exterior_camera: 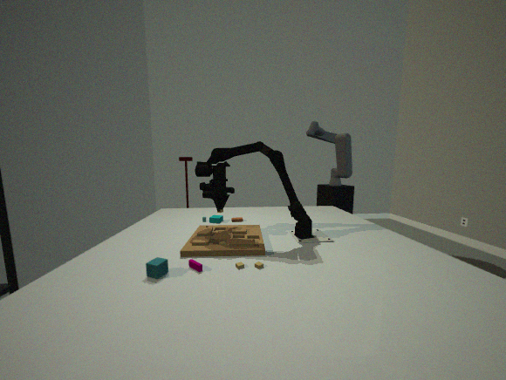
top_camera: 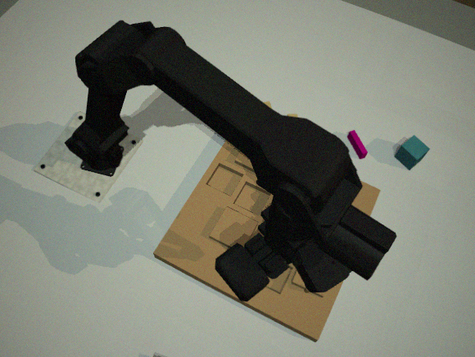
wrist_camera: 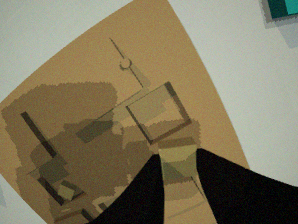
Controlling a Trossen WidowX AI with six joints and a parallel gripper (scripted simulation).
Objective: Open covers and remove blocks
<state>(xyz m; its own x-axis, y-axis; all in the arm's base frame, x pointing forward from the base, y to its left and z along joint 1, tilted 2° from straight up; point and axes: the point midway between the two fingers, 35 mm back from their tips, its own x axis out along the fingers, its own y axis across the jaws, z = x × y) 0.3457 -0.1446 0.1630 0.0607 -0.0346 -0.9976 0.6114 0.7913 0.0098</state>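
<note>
My gripper [exterior_camera: 220, 210] [wrist_camera: 177, 158] is shut on a yellow block [wrist_camera: 179, 165] and holds it above the wooden board [top_camera: 188, 223] [exterior_camera: 222, 253] [wrist_camera: 150, 30]. In the wrist view an empty square well lies just ahead of the fingers, and a thin track with a round knob [wrist_camera: 125, 63] runs beyond it. Another yellow block [wrist_camera: 66, 192] sits in a well at the lower left. Two yellow blocks [exterior_camera: 240, 265] [exterior_camera: 259, 265] rest on the table off the board. A square cover [top_camera: 234, 226] lies near two empty wells in the top view. The arm hides much of the board there.
A dark teal cube [top_camera: 411, 152] [exterior_camera: 157, 268] and a magenta bar [top_camera: 357, 144] [exterior_camera: 195, 265] lie beside the board. Beyond its opposite side are a teal box [exterior_camera: 215, 219] [wrist_camera: 291, 6], a small teal piece [exterior_camera: 204, 219] and an orange block [exterior_camera: 237, 220].
</note>
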